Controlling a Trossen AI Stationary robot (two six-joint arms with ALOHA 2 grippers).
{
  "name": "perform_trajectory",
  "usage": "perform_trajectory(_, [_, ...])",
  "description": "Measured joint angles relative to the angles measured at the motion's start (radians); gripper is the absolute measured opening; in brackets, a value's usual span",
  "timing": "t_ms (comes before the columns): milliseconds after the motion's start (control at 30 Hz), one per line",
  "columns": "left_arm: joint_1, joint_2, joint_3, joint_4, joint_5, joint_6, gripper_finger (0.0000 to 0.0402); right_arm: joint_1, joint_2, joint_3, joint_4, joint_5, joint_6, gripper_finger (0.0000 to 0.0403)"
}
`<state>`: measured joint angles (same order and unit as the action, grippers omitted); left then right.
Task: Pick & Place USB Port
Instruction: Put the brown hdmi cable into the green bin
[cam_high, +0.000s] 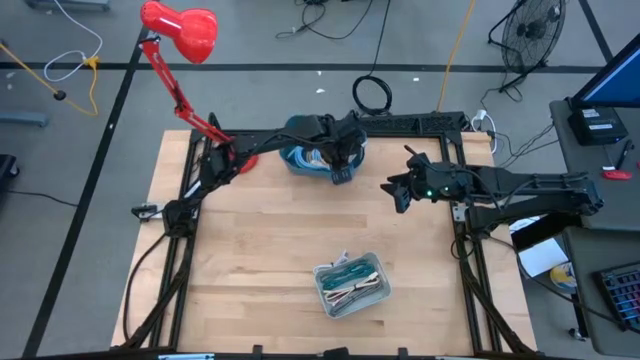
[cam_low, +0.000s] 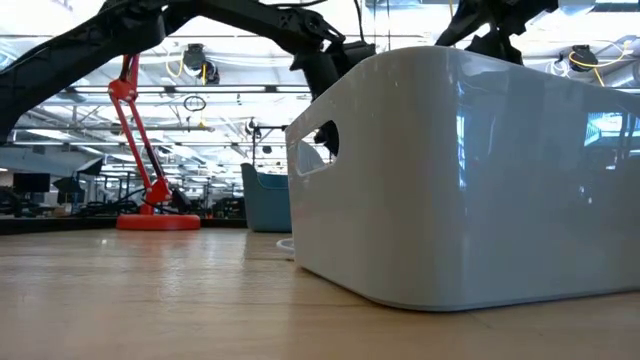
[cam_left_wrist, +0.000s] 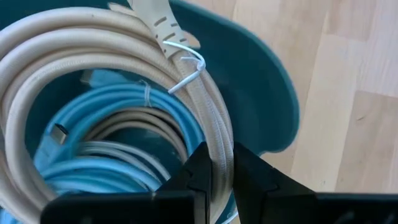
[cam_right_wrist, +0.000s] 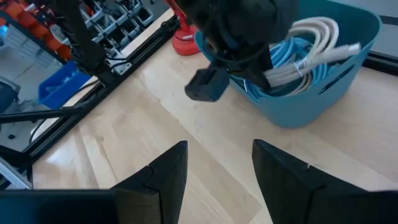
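A teal bin (cam_high: 298, 160) stands at the table's far middle and holds coiled beige and light-blue cables (cam_left_wrist: 118, 106). My left gripper (cam_high: 335, 160) reaches down into it and is shut on the beige coil (cam_left_wrist: 93, 50). In the right wrist view the left gripper (cam_right_wrist: 249, 43) hangs over the bin (cam_right_wrist: 311, 99). My right gripper (cam_high: 397, 192) hovers open to the right of the bin, above bare table (cam_right_wrist: 217, 152). A white bin (cam_high: 322, 275) with several bundled cables sits near the table's near middle. My left gripper pinches the beige cable coil between its two fingers (cam_left_wrist: 198, 167), at the coil's outer turns (cam_left_wrist: 219, 146) beside the bin's wall. The fingers come from above, pointing down into the bin, across the strands. The coil is held up over the blue cables.
A red desk lamp (cam_high: 180, 30) stands with its base at the far left (cam_low: 150, 222). The white bin (cam_low: 470, 170) fills the low view's right half. Bare wood lies between the two bins and to their left. A black frame rims the table.
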<state>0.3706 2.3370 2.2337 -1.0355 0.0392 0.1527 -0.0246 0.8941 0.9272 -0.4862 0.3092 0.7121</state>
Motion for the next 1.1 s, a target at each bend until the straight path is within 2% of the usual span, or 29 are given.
perform_trajectory(300, [0.011, 0.018, 0.0, -0.004, -0.05, -0.064, 0.0038, 0.0, -0.014, 0.0, 0.004, -0.004, 0.001, 0.0171])
perform_trajectory(700, [0.023, 0.018, 0.0, 0.006, -0.018, -0.109, 0.0038, 0.0, -0.021, 0.0, 0.004, -0.004, 0.001, 0.0171])
perform_trajectory(833, [0.027, 0.018, 0.0, 0.02, -0.016, -0.112, 0.005, 0.0, -0.021, 0.0, 0.004, -0.004, 0.001, 0.0171])
perform_trajectory(933, [0.027, 0.018, 0.0, 0.02, -0.014, -0.103, 0.0036, 0.0, -0.021, 0.0, 0.004, -0.006, -0.001, 0.0171])
perform_trajectory(1100, [0.027, 0.018, 0.0, 0.032, -0.014, -0.103, 0.0035, 0.0, -0.021, 0.0, 0.004, -0.024, -0.001, 0.0171])
